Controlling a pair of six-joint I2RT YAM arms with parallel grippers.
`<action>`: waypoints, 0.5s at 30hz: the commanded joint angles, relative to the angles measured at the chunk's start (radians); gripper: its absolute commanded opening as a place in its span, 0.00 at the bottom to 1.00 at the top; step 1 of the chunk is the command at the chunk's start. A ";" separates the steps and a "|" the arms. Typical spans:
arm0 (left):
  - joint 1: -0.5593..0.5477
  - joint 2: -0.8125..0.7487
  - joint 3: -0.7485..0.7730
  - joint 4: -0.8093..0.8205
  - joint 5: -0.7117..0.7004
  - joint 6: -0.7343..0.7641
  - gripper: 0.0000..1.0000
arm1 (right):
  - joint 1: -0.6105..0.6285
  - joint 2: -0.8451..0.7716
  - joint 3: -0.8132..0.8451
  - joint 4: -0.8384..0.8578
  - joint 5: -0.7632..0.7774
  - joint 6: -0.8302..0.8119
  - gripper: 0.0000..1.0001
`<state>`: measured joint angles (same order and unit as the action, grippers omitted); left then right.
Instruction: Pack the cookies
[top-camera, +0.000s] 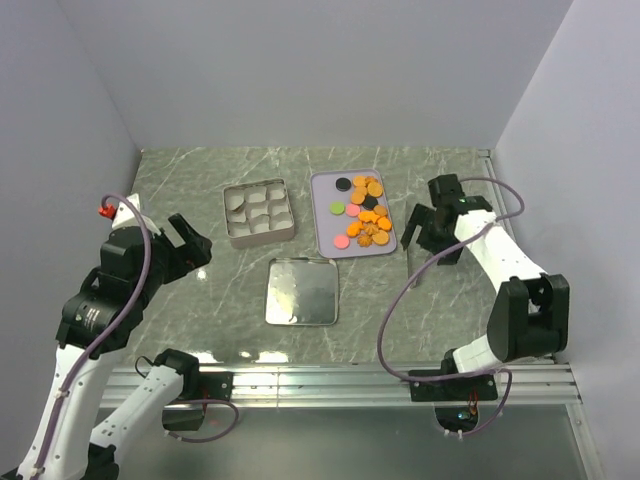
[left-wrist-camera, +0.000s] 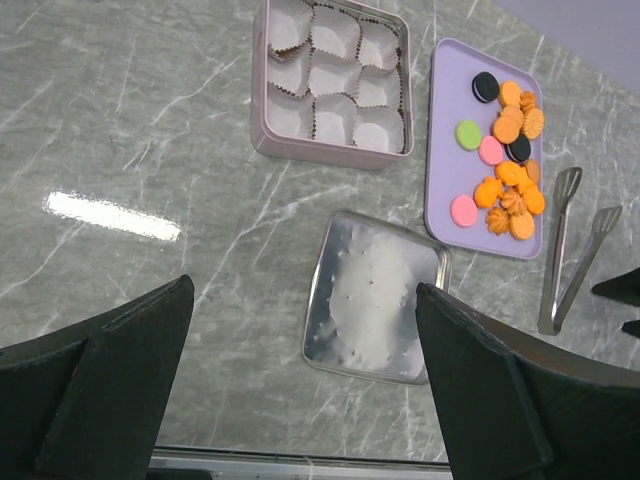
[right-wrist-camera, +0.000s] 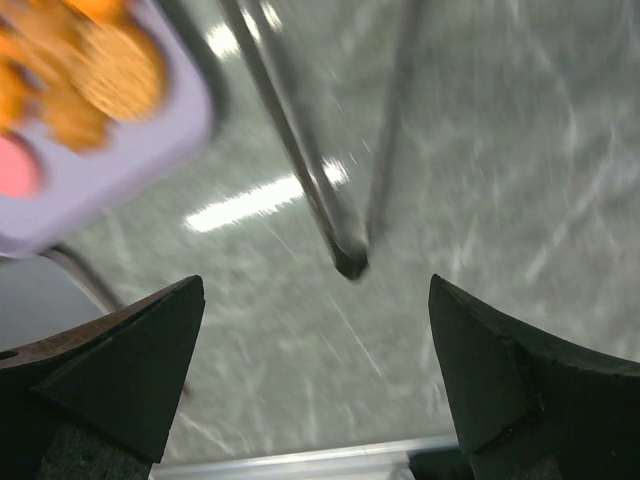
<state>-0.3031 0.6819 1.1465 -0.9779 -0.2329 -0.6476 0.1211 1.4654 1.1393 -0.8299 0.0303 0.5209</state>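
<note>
The cookies (top-camera: 362, 213) are small round discs, mostly orange with a few pink, green and black, lying on a lavender tray (top-camera: 325, 240). They also show in the left wrist view (left-wrist-camera: 505, 180) and, blurred, in the right wrist view (right-wrist-camera: 110, 65). An open square tin (top-camera: 259, 211) with white paper cups stands left of the tray. My right gripper (top-camera: 425, 232) is open and empty just right of the tray, above metal tongs (right-wrist-camera: 320, 180). My left gripper (top-camera: 190, 243) is open and empty at the left, raised above the table.
A silver lid (top-camera: 301, 291) lies inside-up in front of the tin and tray, also in the left wrist view (left-wrist-camera: 375, 300). The tongs (left-wrist-camera: 570, 250) lie on the table right of the tray. A metal rail (top-camera: 330, 382) runs along the near edge.
</note>
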 joint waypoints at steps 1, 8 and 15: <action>-0.005 -0.018 0.001 0.004 0.026 0.012 1.00 | 0.060 -0.011 0.034 -0.181 0.105 0.025 1.00; -0.007 -0.027 -0.004 -0.024 0.026 0.014 1.00 | 0.084 0.064 -0.058 -0.120 0.073 0.067 1.00; -0.007 -0.013 -0.005 -0.038 0.044 0.016 0.98 | 0.080 0.188 -0.061 -0.022 0.037 0.079 1.00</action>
<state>-0.3050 0.6640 1.1450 -1.0153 -0.2089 -0.6468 0.2012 1.6268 1.0721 -0.9157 0.0780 0.5831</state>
